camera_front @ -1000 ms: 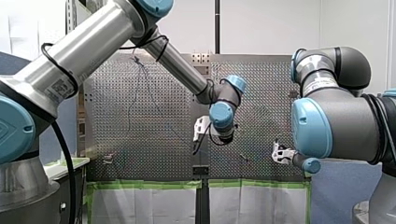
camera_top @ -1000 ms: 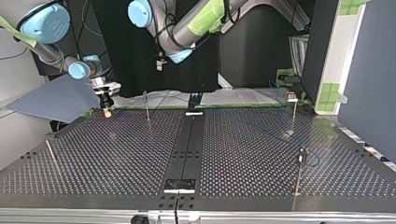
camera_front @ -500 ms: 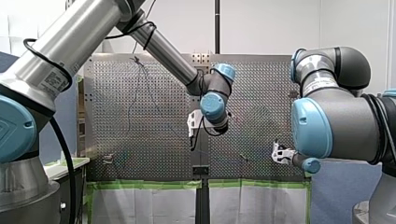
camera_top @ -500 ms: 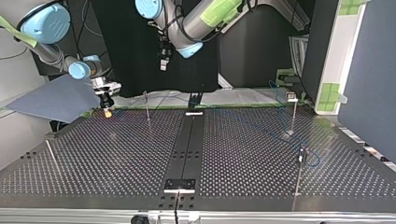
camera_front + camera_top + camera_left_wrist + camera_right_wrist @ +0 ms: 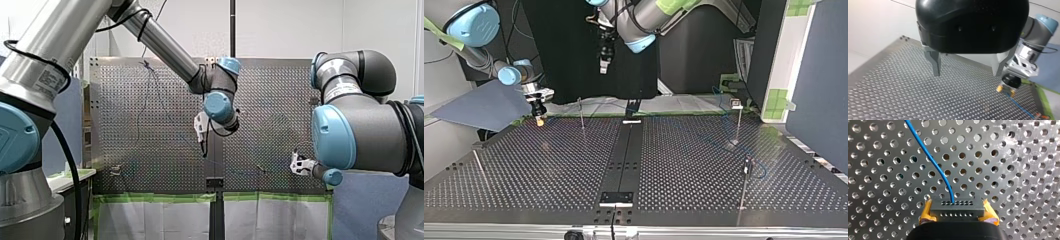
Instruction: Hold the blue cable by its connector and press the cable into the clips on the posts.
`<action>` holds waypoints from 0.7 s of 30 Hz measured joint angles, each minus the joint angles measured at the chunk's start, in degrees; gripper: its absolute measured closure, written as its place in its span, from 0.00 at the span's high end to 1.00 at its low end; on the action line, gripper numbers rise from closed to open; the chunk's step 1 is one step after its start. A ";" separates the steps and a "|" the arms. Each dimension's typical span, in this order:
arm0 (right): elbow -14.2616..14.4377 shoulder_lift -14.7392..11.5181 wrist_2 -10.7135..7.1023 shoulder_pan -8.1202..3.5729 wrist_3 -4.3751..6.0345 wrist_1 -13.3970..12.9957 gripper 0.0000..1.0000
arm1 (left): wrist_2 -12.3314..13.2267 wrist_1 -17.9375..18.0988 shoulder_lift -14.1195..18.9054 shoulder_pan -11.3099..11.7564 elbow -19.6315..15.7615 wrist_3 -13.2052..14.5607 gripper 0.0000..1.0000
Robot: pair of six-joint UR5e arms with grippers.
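My right gripper (image 5: 957,213) is shut on a dark grey connector (image 5: 957,205), with a yellow pad (image 5: 927,212) on each side of it. The blue cable (image 5: 928,157) leaves the connector and curves away over the perforated table. In the top view this gripper (image 5: 539,119) hangs low at the far left corner of the table, beside a thin post (image 5: 581,113). The cable (image 5: 762,169) loops by a post (image 5: 746,171) at that view's right. My left gripper (image 5: 967,72) is open and empty, high above the table (image 5: 602,64). Ahead of it I see my right gripper (image 5: 1006,89) with the cable (image 5: 1020,107).
More posts stand at the top view's far right (image 5: 737,120) and near left (image 5: 479,169). A blue-grey panel (image 5: 484,107) lies off the table at that view's left. A dark strip (image 5: 624,155) runs down the table's middle. Green tape (image 5: 155,198) edges the table in the front view.
My left arm has lifted, carrying its open gripper up and toward the front view's left. My right gripper and the connector have not moved.
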 joint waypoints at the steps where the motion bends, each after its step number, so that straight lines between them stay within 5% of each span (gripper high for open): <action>1: 0.00 0.00 0.00 0.04 0.00 0.00 0.00 | -0.02 0.63 0.65 -0.03 -0.65 0.00 1.00; 9: -0.01 0.00 0.00 0.18 -0.05 0.00 0.00 | -0.32 4.40 4.41 -0.08 -4.41 1.41 1.00; 21: -0.01 0.00 0.00 0.69 -0.25 0.39 0.00 | -4.10 10.34 10.32 -0.25 -10.31 3.59 1.00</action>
